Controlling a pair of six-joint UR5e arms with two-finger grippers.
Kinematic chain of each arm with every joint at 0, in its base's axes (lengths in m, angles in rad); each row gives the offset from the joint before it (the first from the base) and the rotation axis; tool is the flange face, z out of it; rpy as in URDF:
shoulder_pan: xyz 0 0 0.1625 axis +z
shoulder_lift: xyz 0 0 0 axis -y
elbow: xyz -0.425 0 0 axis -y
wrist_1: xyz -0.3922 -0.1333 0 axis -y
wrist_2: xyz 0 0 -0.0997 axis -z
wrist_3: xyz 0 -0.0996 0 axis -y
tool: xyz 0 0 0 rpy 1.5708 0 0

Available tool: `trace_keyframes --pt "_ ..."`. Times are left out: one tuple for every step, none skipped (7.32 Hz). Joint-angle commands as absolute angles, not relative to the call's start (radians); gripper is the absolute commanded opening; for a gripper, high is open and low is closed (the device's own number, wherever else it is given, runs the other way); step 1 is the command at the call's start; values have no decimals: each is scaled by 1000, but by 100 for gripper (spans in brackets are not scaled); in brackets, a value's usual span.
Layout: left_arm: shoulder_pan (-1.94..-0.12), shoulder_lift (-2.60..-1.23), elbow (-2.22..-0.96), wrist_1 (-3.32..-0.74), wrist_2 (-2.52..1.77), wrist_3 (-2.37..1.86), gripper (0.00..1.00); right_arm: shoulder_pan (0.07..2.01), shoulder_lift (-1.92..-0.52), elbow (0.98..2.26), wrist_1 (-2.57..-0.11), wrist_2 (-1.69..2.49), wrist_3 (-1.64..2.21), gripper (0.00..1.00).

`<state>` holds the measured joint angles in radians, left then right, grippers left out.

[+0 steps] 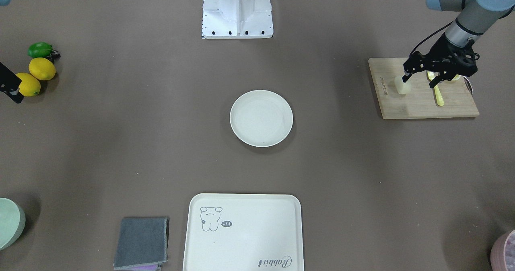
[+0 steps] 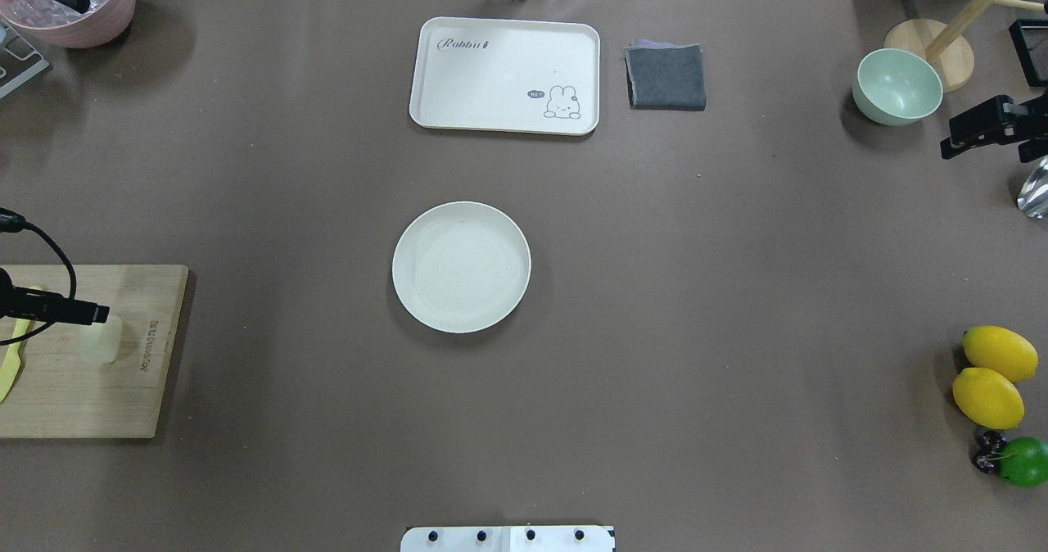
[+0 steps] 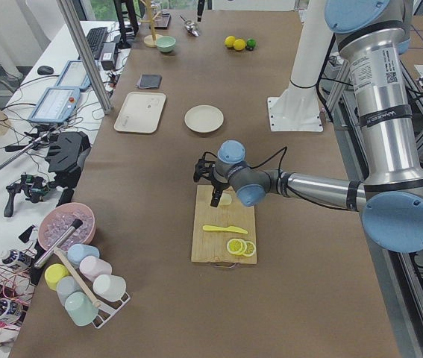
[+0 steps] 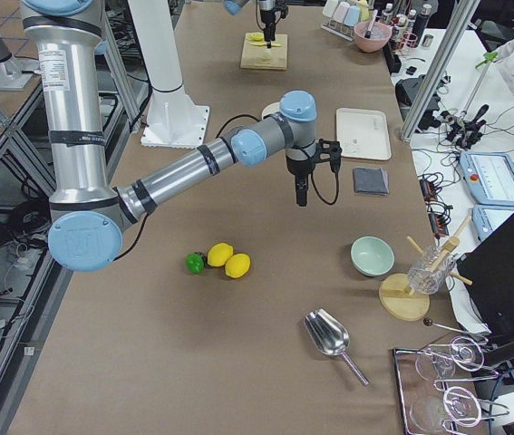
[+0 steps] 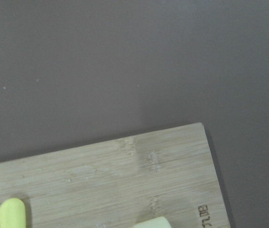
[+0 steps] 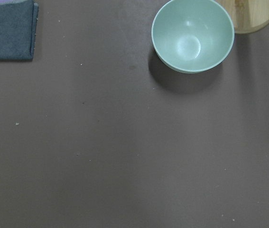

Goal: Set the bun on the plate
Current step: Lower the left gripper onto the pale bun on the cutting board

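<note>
The bun is a small pale lump on the wooden cutting board, at the board's end nearer the table's middle. It also shows in the overhead view as bun and at the bottom edge of the left wrist view as bun. My left gripper hangs open just above the board, one fingertip right over the bun and holding nothing. The round cream plate, plate, sits bare at the table's centre. My right gripper hovers far off near the green bowl and looks open and bare.
A yellow knife and lemon slices share the board. The bear tray, grey cloth and green bowl line the far side. Two lemons and a lime lie at the right end.
</note>
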<state>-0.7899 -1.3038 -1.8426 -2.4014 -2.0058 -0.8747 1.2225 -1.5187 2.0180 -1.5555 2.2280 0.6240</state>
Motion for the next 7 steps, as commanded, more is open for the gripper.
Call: trace_keyframes --pt "-701 -1304 -1824 -2416 -1899 -937 95 1235 -1528 2019 -1555 2233 606 100" --pt "-701 -1302 -1822 -2416 -1898 -936 79 1235 -1528 2019 -1555 2233 606 100" --pt "-701 -1305 -1821 -2416 -1893 -930 48 1235 -1528 2019 -1555 2235 606 100" --pt "-701 -1307 -1821 -2416 -1893 -927 32 1233 -1528 2017 -1555 2235 606 100" --pt "-700 -1307 -1822 -2415 -1893 -925 27 1235 -1528 2017 -1555 2235 607 100" --pt "-701 -1307 -1822 -2414 -1891 -923 19 1235 -1529 2017 -1555 2235 607 100" --pt "-701 -1307 -1827 -2416 -1893 -923 18 1235 -1529 2019 -1555 2235 609 100"
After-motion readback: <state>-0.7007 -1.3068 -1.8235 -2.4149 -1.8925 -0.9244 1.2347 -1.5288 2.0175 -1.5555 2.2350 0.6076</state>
